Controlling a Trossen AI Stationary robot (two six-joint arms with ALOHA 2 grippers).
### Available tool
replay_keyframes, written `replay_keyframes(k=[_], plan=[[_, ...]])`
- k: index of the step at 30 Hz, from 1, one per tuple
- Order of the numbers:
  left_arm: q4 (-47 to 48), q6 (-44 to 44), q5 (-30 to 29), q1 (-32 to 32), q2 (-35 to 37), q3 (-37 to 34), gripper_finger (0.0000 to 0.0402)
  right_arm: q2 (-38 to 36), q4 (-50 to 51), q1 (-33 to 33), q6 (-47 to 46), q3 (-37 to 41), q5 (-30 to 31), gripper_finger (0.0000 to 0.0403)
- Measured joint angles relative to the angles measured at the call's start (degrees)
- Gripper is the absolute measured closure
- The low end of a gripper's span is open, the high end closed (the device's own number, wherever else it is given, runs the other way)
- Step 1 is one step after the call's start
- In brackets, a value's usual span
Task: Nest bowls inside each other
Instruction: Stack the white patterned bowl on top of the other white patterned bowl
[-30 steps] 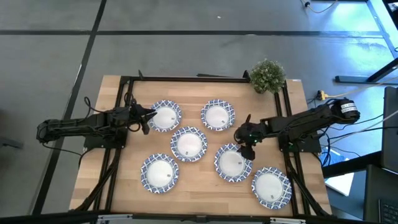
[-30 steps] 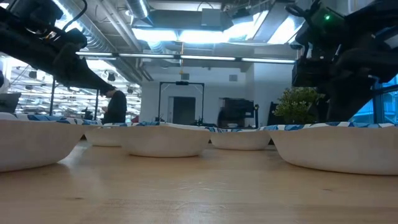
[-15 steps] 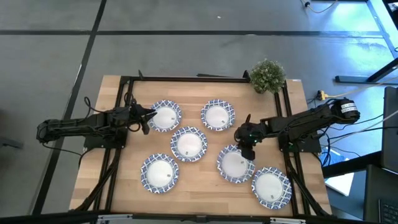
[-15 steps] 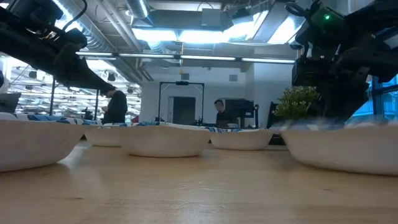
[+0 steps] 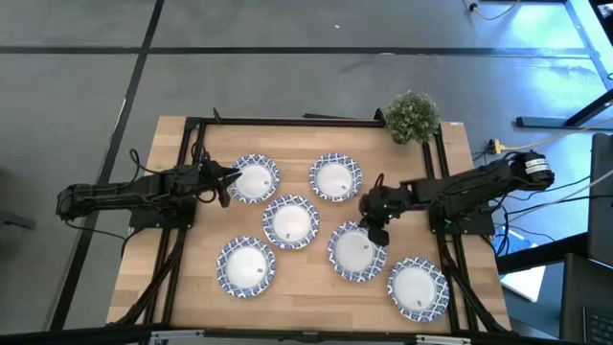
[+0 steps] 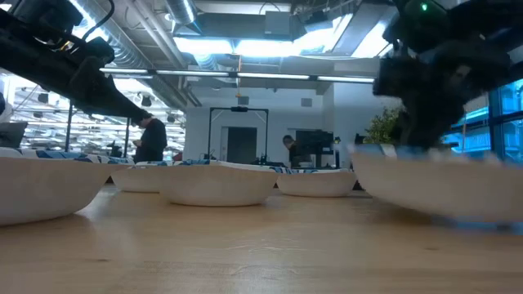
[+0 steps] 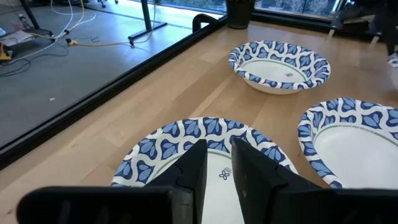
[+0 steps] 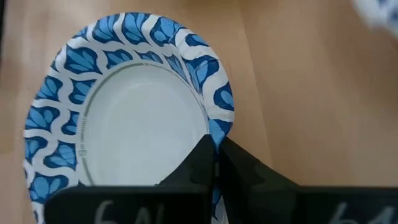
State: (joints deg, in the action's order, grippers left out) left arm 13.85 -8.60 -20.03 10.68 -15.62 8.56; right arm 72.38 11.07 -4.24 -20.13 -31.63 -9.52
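Several blue-and-white rimmed bowls sit upright on the wooden table. My right gripper [image 5: 374, 228] is shut on the far-right rim of one bowl [image 5: 354, 251], [image 8: 130, 130]. This bowl shows blurred and raised at one edge in the low view [image 6: 433, 184]. Other bowls lie at the far left [image 5: 254, 178], the far middle [image 5: 335, 178], the centre [image 5: 290, 221], the near left [image 5: 246, 266] and the near right [image 5: 418, 287]. My left gripper [image 5: 228, 182], [image 7: 219, 163] hovers over the left rim of the far-left bowl [image 7: 205, 155], with a narrow gap between its fingers. My right gripper pinches the bowl's patterned rim [image 8: 221, 123] between its two fingers, one on the inner side and one on the outer. The fingers come from the table's far right, slanting down. The held edge is raised; whether the bowl's base is still on the table I cannot tell.
A small green potted plant [image 5: 413, 117] stands at the table's far right corner. A black frame [image 5: 287, 122] runs along the far and side edges of the table. Bare wood lies between the bowls and along the near edge.
My right gripper has shut on the far-right rim of the bowl below it. That bowl has shifted slightly toward the table's left and its held edge has risen. The left arm has kept still.
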Motion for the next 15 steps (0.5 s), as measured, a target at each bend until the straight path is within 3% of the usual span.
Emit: replay_keyframes(k=[15], plan=[[-0.3,0.0,0.0,0.0,0.0,0.0,0.0333,3.5,1.3,5.9,9.7,-14.5,-0.7,0.0383]])
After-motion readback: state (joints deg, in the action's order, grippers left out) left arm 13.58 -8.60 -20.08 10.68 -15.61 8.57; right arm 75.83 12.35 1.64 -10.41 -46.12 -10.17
